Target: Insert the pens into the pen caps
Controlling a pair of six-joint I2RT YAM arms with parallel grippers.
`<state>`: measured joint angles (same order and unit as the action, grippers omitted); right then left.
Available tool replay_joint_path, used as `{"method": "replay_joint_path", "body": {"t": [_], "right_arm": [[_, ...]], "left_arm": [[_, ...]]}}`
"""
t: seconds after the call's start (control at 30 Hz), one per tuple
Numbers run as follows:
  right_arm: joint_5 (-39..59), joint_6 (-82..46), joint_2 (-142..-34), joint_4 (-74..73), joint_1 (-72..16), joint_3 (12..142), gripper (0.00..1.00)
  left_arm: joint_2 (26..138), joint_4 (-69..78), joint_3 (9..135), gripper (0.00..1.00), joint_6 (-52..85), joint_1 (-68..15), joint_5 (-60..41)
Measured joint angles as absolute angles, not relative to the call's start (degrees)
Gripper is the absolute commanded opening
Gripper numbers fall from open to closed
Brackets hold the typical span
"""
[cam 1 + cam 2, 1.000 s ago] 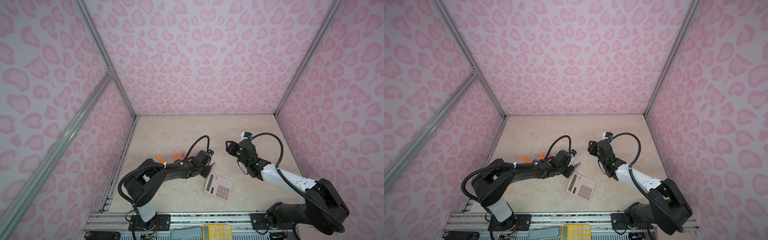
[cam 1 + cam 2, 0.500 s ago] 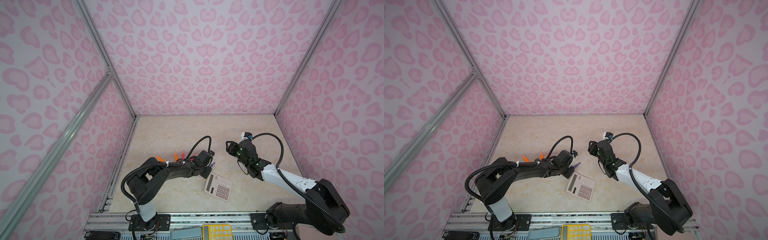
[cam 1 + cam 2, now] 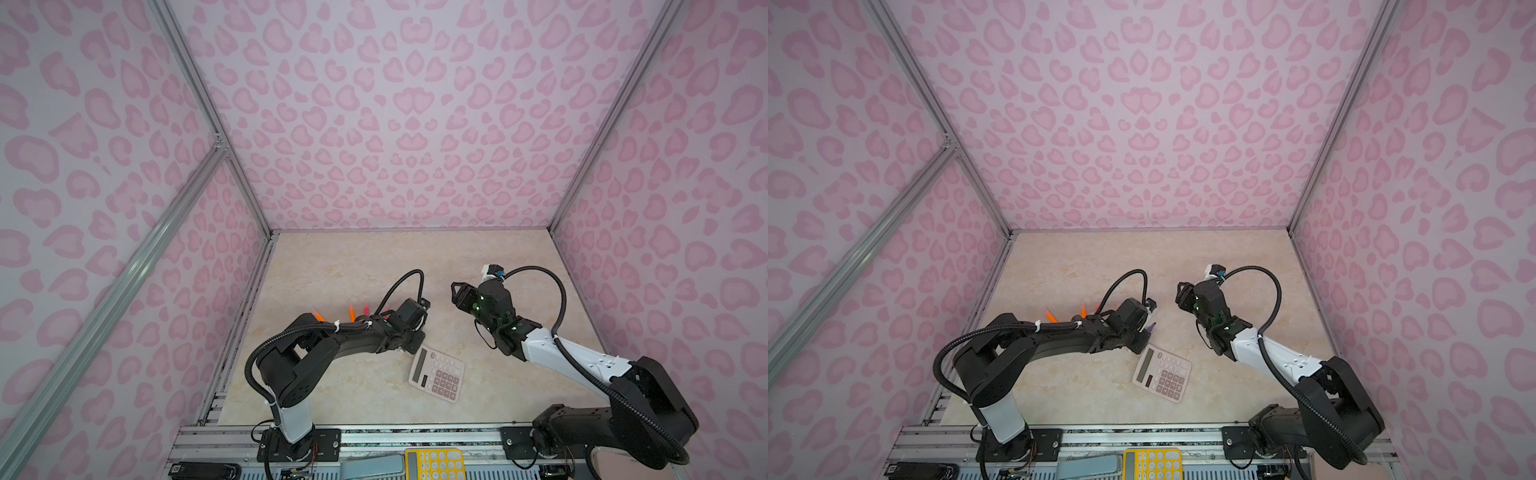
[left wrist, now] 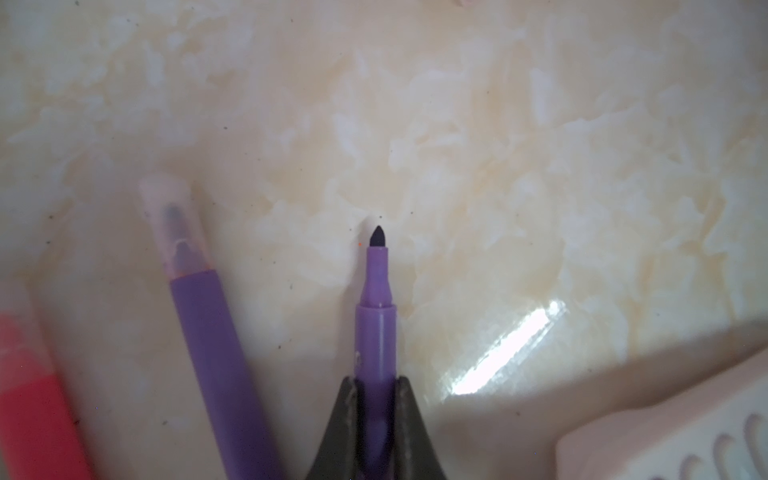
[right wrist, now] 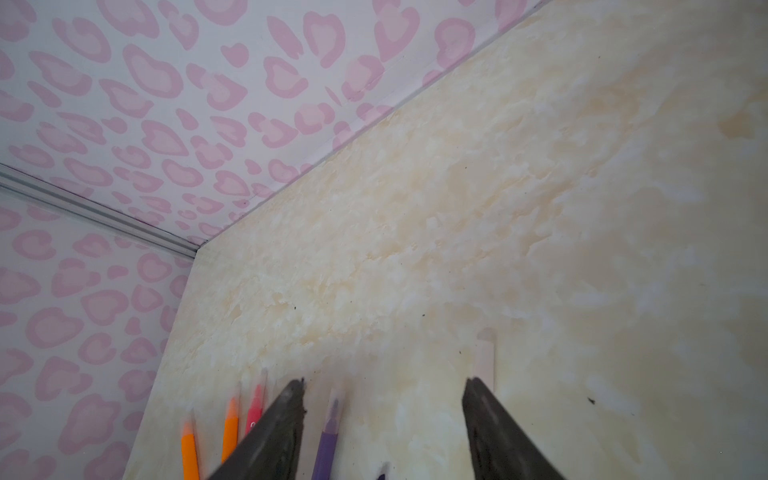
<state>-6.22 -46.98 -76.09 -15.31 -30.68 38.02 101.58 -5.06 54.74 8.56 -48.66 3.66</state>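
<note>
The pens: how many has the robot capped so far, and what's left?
Done: one slim purple marker pen wears its clear plastic cap; the orange pens and pink-red pen beside it look capped too, though blurred. In hand: the left gripper is shut on a second purple marker pen, tip bare. Left: pushing it into the loose clear cap lying ahead of the open right gripper.

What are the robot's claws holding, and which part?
The left gripper pinches the uncapped purple pen by its barrel, behind the bare tip. The right gripper is open and empty.
</note>
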Motion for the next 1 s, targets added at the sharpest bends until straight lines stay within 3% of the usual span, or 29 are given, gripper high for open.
{"method": "replay_joint_path", "body": {"t": [0.5,1.0], "right_arm": [[-5.1,-50.9,-80.8,-22.2,-39.4,38.1,0.63],[-3.4,-56.1,-83.5,-30.5,-39.7,37.1,0.44]], "left_arm": [[92.3,0.6,58.1,0.03,10.5,-48.0,4.3],[87.9,8.6,53.3,0.03,12.3,-48.0,-2.9]]}}
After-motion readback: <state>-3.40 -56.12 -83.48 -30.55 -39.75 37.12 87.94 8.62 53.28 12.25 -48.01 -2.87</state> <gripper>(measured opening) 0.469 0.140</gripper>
